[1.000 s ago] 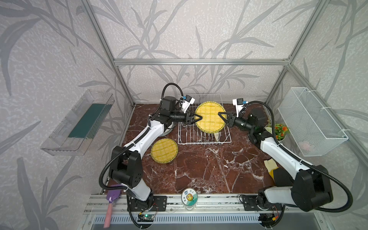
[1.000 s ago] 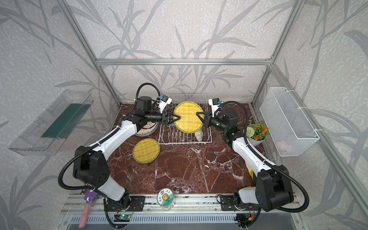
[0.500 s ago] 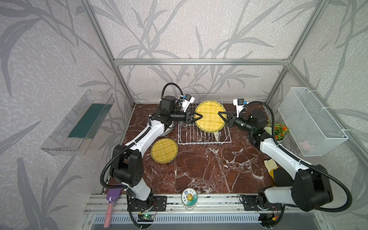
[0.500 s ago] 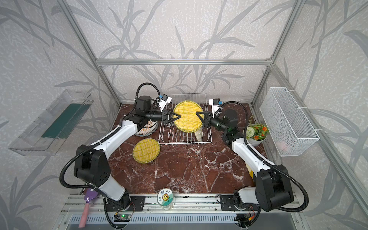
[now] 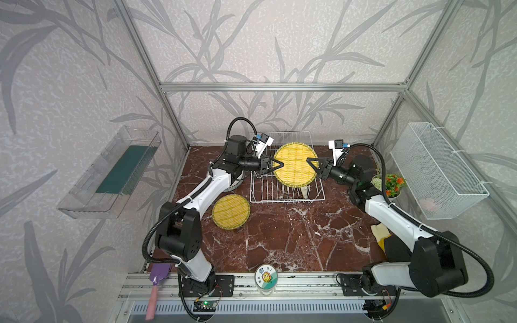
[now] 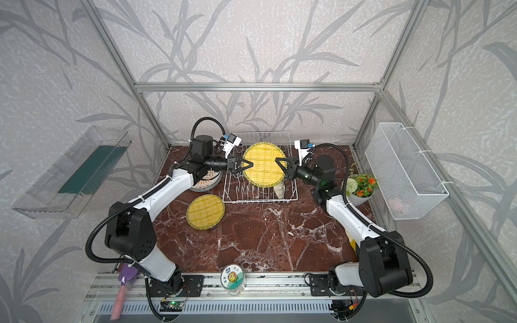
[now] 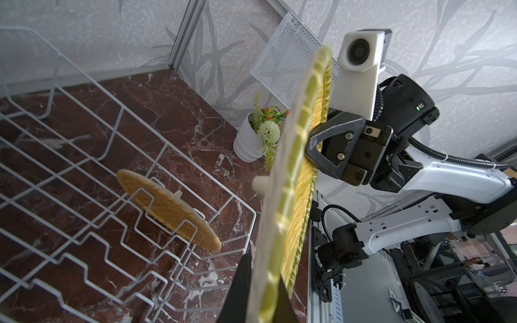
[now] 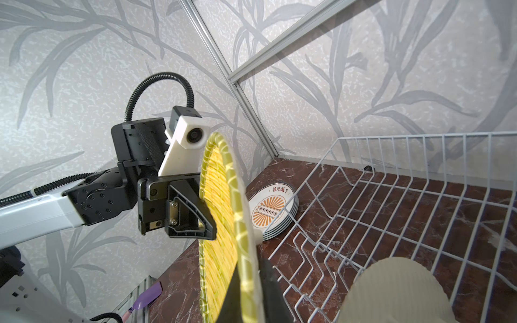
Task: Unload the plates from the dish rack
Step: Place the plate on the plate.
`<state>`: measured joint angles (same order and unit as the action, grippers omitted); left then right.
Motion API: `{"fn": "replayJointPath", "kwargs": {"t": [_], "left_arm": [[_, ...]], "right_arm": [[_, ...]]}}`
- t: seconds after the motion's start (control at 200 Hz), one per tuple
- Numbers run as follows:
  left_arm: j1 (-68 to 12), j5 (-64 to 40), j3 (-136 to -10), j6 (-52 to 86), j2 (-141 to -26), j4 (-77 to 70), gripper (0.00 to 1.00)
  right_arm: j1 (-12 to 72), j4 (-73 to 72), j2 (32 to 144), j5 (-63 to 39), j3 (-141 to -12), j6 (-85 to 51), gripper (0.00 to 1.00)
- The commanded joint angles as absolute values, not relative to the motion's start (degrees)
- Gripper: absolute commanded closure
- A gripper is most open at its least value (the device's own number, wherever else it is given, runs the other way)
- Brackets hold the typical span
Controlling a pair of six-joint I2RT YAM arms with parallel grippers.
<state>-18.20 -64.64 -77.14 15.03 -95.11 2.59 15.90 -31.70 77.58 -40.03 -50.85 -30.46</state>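
Gripping woven plate [image 5: 295, 165] above dish rack [image 5: 288, 200], left tool [image 5: 281, 164] and right tool [image 5: 308, 160] clamped on opposite rims

- white plate [image 8: 272, 208], top of a stack: red Chinese characters along the rim, reading "該吃飯了".
- same plate, band across the orange sunburst: a row of small marks, too small to read.
- round lid [image 5: 266, 276] at the front rail, seen in both top views [image 6: 232, 275]: looks like "日上" by a cartoon sunflower.

matt woven wicker plate [image 5: 295, 165], painted wire dish rack [image 5: 288, 200], glossy marble-look tabletop [image 5: 279, 237].
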Motion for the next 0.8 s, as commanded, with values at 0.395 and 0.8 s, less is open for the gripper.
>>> {"fn": "replayJointPath", "kwargs": {"t": [0.395, 0.8], "left_arm": [[-19.0, -54.1, -80.2, 16.1, -90.5, 10.7, 1.00], [-18.6, -38.7, -80.2, 18.3, -79.8, 20.2, 1.00]], "right_arm": [[16.0, -18.9, 72.1, -27.4, -52.6, -21.0, 0.35], [15.9, -3.8, 64.7, -28.9, -54.3, -5.5, 0.01]]}}
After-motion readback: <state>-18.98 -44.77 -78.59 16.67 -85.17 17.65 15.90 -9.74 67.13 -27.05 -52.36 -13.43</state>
